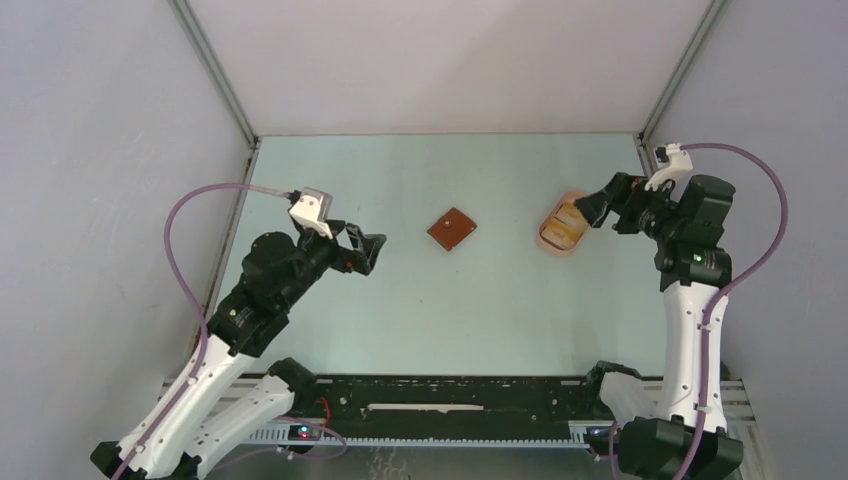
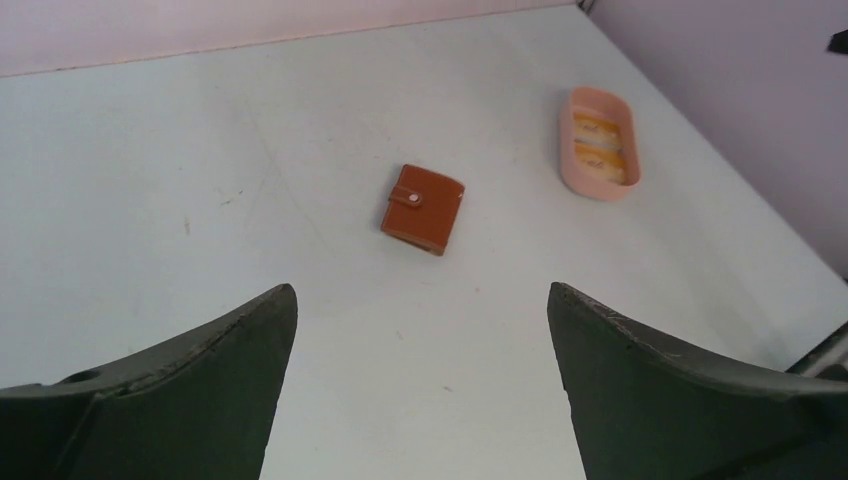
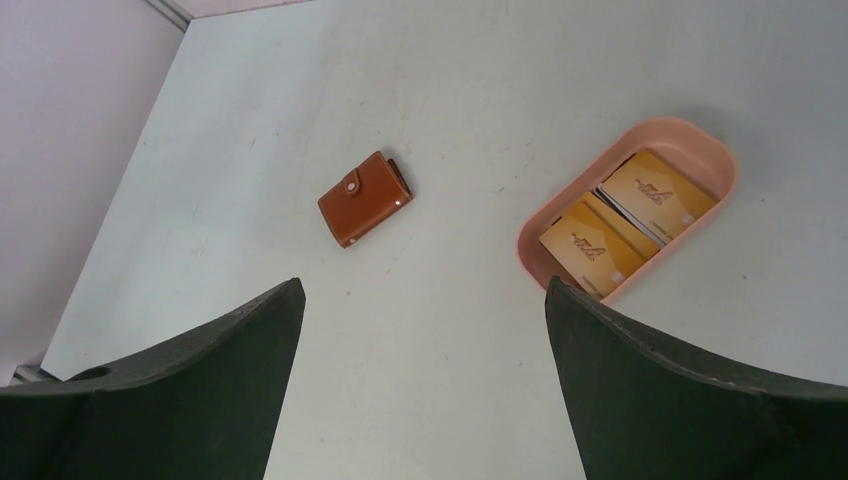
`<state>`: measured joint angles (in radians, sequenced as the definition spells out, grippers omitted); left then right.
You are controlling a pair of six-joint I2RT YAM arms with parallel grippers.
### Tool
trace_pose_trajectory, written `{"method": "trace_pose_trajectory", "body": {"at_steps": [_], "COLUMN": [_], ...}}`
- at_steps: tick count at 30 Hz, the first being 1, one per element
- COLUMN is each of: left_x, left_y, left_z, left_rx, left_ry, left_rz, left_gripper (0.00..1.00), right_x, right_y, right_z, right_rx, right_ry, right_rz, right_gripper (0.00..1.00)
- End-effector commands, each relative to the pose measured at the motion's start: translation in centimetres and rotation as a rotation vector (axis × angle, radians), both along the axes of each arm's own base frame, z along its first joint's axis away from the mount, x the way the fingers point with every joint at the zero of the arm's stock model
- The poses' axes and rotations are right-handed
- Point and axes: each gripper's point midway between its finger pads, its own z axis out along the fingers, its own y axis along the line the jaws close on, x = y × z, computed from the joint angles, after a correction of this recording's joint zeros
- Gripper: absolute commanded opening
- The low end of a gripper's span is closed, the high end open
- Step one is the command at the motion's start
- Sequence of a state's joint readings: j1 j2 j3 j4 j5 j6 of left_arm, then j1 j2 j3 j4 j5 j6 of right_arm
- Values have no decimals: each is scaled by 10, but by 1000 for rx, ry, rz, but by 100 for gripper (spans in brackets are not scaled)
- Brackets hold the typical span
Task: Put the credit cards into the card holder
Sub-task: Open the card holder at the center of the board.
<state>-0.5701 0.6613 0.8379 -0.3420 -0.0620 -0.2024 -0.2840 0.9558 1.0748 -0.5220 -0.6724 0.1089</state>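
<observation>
- Two yellow cards (image 3: 592,247) are laid side by side in the pink tray (image 3: 690,132), toward the right of the tabletop (image 3: 480,90).
- The brown wallet (image 3: 363,199) is seen snapped shut mid-tabletop, well apart from the tray.
- The left pincer (image 2: 420,295) and the right pincer (image 3: 422,290) are held wide, with nothing gripped.

The small reddish-brown leather folded wallet (image 1: 451,229) lies alone near the centre of the top view, with bare pale green table (image 1: 450,320) on every side, so nothing blocks a way to it. To its right in the frame, the pink oval plastic tray (image 3: 527,252) walls in the tan-yellow plastic cards (image 3: 592,250) with its raised rim; they lie open only from above. The right hand (image 1: 590,208), jaws wide, hangs at the tray's right end. The left hand (image 1: 375,250) hovers wide at frame left. The grey walls (image 1: 100,150) bound the table at left, right and top.
</observation>
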Motion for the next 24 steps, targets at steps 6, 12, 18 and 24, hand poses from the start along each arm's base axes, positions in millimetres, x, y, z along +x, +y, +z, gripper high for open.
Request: {"method": "trace_pose_trajectory", "body": {"at_steps": [6,12,18,24], "left_x": [6,26,48,58], "left_y": [-24,-29,-25,-36], "left_z": [50,45,-7,-28], "left_rx": [-207,-124,-131,-193], "left_ry": [-56,-48,132,255], "left_rz": [-75,-75,-67,-115], "left_gripper": [100,100,100,99], "right_x": [4,-9,34,54], "right_y": [23,79,51,69], "right_z": [25,5,-23,-91], "right_rx": [-122,-451,-288,-289], "right_ry": [-171,-268,-88,119], "right_rz": [116,498,405,457], "right_gripper": [100,100,100,100]}}
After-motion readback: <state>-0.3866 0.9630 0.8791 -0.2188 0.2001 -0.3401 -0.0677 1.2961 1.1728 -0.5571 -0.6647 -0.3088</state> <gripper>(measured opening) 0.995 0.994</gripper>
